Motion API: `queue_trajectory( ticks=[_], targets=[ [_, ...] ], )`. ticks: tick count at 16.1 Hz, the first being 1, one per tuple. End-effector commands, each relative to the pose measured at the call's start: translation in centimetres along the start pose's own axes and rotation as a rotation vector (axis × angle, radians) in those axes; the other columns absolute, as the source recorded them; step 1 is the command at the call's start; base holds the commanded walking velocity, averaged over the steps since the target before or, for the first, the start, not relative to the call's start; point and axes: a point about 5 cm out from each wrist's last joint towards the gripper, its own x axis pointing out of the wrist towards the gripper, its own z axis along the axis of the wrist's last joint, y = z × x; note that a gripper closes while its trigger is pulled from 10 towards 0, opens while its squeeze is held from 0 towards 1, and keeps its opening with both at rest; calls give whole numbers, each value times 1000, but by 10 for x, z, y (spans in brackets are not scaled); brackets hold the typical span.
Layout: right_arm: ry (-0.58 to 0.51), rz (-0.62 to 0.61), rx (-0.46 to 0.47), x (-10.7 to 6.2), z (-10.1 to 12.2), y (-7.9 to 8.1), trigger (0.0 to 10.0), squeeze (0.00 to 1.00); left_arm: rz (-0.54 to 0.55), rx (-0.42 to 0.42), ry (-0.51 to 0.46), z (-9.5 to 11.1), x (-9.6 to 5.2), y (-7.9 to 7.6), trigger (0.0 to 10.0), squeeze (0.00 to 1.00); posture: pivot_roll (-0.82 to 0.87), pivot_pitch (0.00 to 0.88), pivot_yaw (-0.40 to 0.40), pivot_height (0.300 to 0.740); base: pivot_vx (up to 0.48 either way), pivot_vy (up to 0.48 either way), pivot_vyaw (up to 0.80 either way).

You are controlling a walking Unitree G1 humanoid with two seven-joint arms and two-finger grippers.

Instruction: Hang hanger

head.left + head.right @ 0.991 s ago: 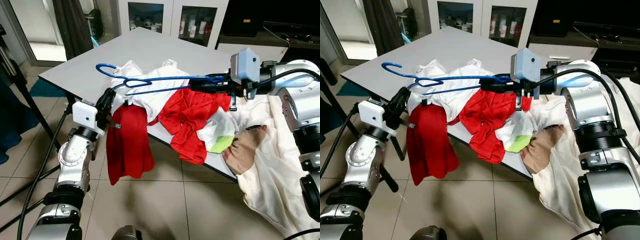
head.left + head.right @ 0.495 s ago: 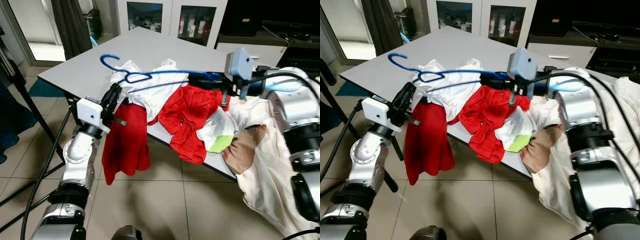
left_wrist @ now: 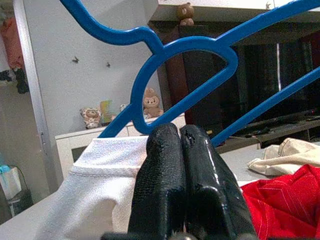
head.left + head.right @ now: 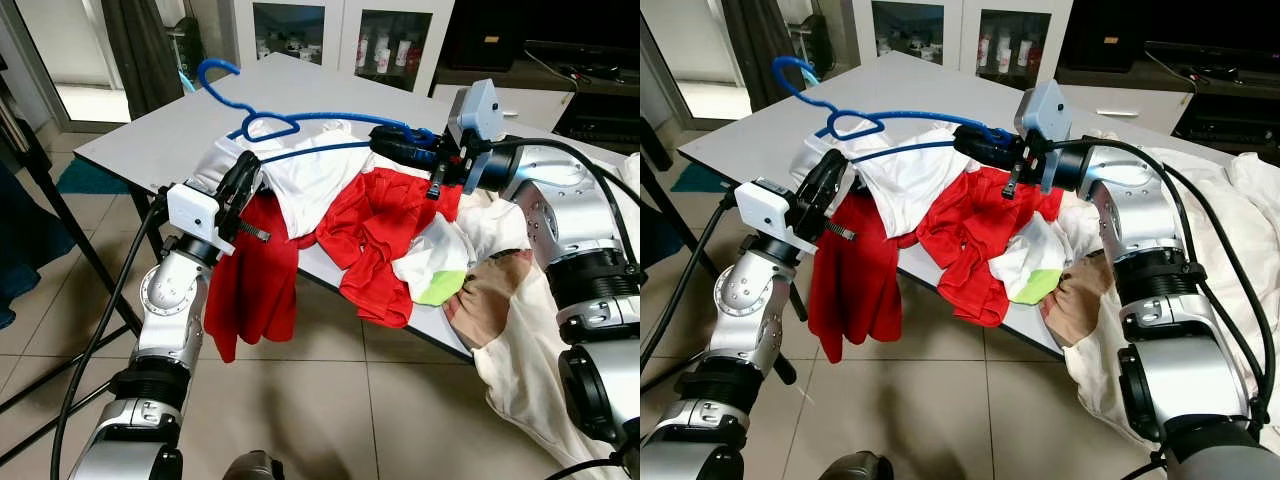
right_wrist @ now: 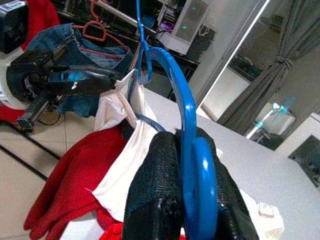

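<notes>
Two grippers share the load: the right gripper (image 4: 385, 146) has its fingers clamped on the blue hanger (image 4: 300, 124); the left gripper (image 4: 243, 183), fingers closed, pinches the white shirt (image 4: 310, 180). Lift both evenly so the shirt clears the counter (image 4: 150, 140) without slipping.

I see the blue hanger (image 4: 300, 135) as smooth, glossy plastic. My right gripper (image 5: 187, 200) has matt black, finely textured fingers (image 5: 150, 195), rubbery in look. The white shirt (image 4: 310, 180) and red garment (image 4: 255, 280) are soft matt cloth. The table (image 4: 170, 140) is smooth, matt grey; the floor tiles (image 4: 330, 400) shine faintly.
</notes>
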Motion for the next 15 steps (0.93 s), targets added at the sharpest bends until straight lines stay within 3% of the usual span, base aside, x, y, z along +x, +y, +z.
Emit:
queue_trajectory(
  ticks=[1, 7, 15],
  targets=[
    [-19, -22, 18, -1, 0, 0, 10000, 0, -42, 6, -49, 10, 12, -6, 0, 0, 147, 0, 12, 740, 0, 0, 0],
    [15, -153, 133, 12, -20, 13, 10000, 0, -78, -8, -80, 16, 27, -15, 0, 0, 139, 0, 17, 740, 0, 0, 0],
    [71, -300, 193, 16, -21, 14, 10000, 0, -144, -35, -119, 21, 44, -34, 0, 0, 121, 0, 24, 740, 0, 0, 0]
  ],
)
